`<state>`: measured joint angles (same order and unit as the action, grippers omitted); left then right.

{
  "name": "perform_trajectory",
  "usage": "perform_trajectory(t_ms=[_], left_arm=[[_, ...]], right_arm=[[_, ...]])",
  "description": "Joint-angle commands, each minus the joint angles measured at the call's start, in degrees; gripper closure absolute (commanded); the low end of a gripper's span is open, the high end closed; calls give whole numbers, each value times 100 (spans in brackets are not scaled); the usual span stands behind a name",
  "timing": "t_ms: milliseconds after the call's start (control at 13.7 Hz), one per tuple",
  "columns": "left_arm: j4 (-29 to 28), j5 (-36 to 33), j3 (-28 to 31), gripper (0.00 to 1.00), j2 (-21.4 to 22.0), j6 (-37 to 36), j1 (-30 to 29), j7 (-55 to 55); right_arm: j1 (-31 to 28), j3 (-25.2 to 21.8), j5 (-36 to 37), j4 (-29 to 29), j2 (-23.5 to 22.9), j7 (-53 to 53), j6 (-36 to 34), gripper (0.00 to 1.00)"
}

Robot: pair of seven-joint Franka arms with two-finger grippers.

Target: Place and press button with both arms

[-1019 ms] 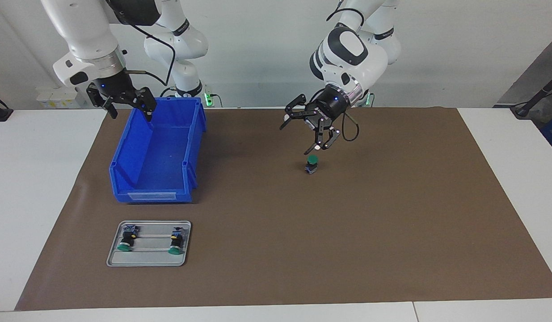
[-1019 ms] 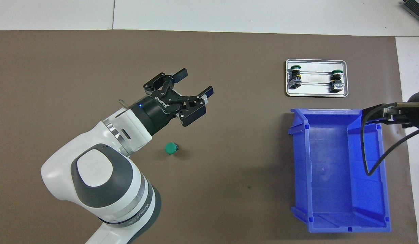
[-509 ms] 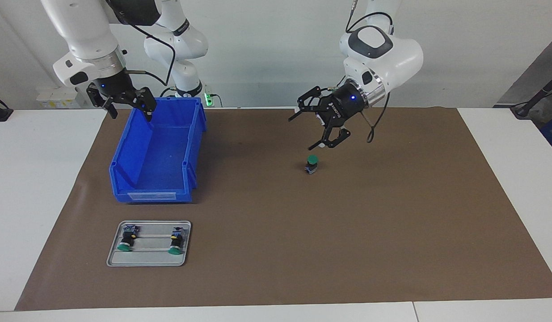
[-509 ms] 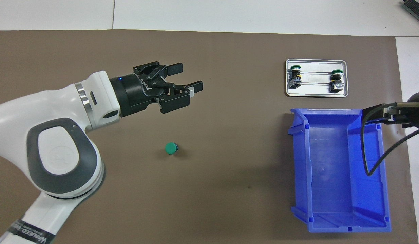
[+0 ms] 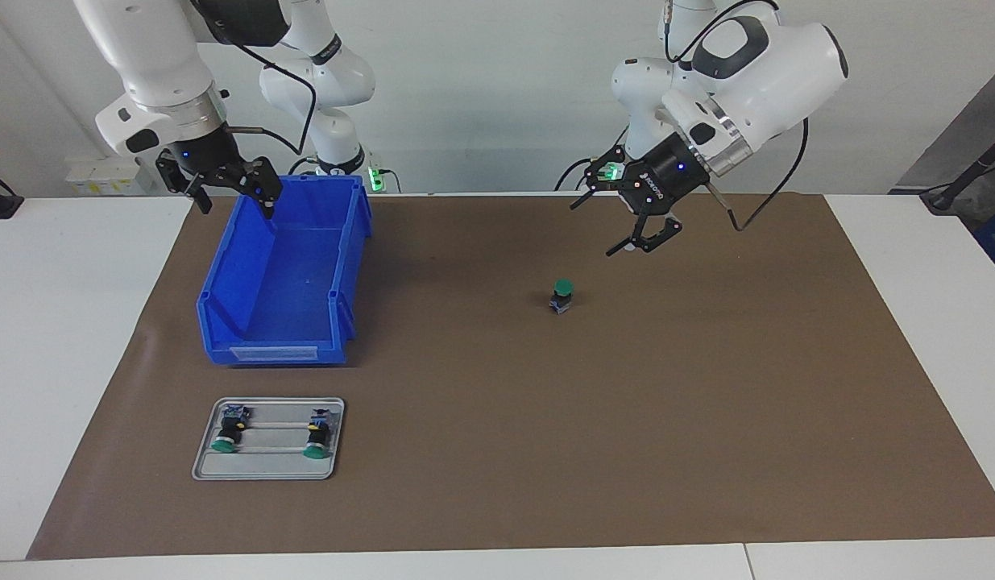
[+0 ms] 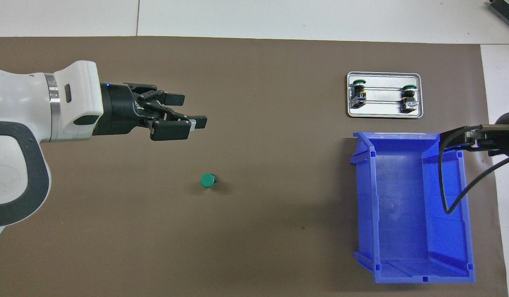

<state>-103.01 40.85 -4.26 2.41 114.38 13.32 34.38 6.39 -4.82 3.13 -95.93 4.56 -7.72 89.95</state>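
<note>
Button (image 5: pixel 562 293) stands upright mid-mat, cap up for pressing; left gripper (image 5: pixel 640 234) jaws released, empty; right gripper (image 5: pixel 223 187) jaws released over bin (image 5: pixel 281 342), waiting.

Left arm raised, wrist tilted down and toward the right arm's end; left hand (image 5: pixel 636 228) in the air, fingers spread, holding nothing. Right arm waits; right hand (image 5: pixel 223 187) hangs pointing down, fingers apart, nothing between them.

Two glossy white jointed arms (image 5: pixel 755 56) with grey-black bands, looping black cables and black clawed pincers lit by small blue lights.
</note>
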Motion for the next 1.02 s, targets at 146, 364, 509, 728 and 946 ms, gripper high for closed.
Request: perform_trajectory(t_ms=[146, 364, 509, 728, 946], left_arm=[[141, -2262, -163, 10, 49, -512, 275, -2229], [124, -3493, -172, 0, 110, -907, 504, -3706], [27, -3655, -189, 0, 277, -1721, 444, -3877], [-17, -3646, -128, 0, 366, -2455, 14, -3816], [-61, -3646, -136, 5, 348, -1941, 38, -4315]], right_arm=[[-50, 42, -58, -119, 124, -62, 5, 0], [-50, 42, -58, -119, 124, -62, 5, 0], [-50, 42, -58, -119, 124, -62, 5, 0], [-50, 42, -58, -119, 124, -62, 5, 0], [-50, 42, -58, -119, 124, -62, 5, 0]])
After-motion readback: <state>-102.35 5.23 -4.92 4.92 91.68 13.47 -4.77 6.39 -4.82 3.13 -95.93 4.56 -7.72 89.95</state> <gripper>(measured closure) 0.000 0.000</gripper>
